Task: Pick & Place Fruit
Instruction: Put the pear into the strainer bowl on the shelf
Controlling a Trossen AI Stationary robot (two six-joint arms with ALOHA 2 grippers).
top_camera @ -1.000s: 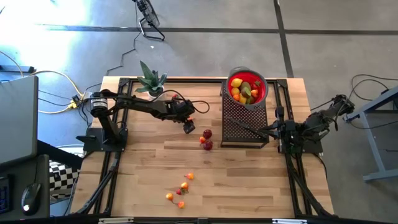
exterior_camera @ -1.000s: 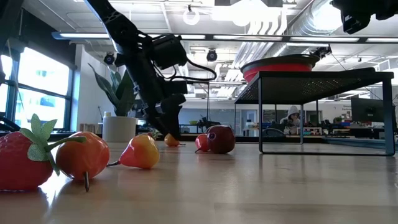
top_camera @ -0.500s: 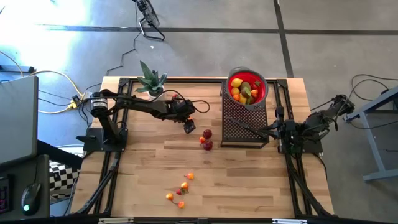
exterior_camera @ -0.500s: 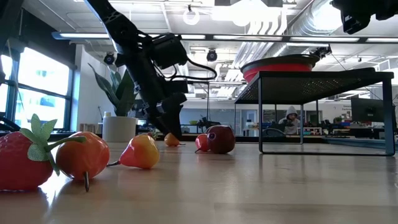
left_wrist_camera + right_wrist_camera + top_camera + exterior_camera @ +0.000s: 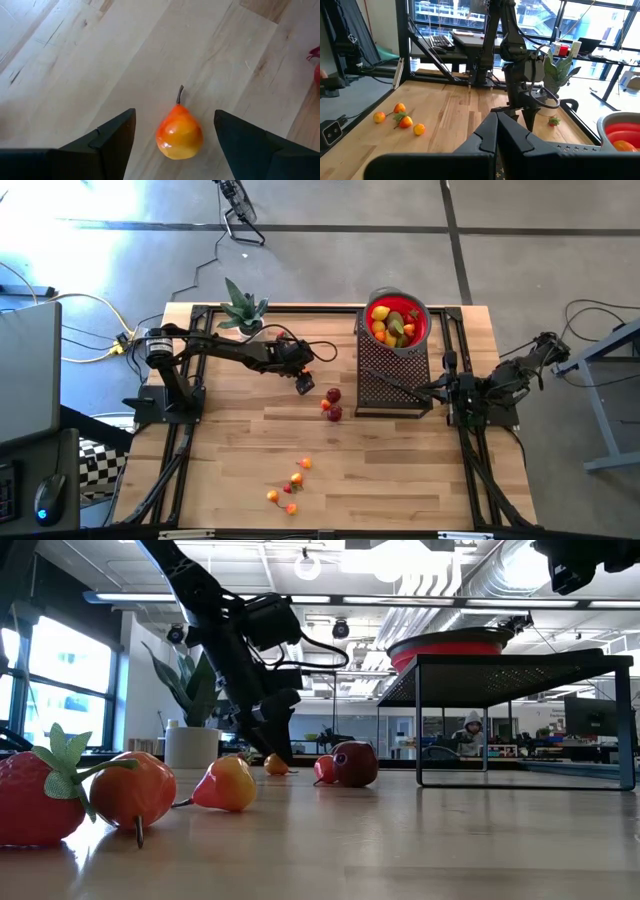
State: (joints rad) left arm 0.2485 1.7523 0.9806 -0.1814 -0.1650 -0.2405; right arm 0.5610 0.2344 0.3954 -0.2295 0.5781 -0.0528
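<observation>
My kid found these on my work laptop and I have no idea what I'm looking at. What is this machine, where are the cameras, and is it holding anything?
It is a robot with two dark arms at a wooden table, sorting toy fruit. One picture looks straight down, one looks level across the tabletop, and one camera sits on each wrist.

The left gripper hangs low near the table's middle, open, with a small orange pear lying on the wood between its fingers. It holds nothing yet. The right gripper is shut and empty, waiting at the right side by a black mesh stand.

A red bowl on that stand already holds several fruits. More lie loose: dark red ones beside the stand and a small orange cluster near the front edge. A potted plant stands at the back.
</observation>
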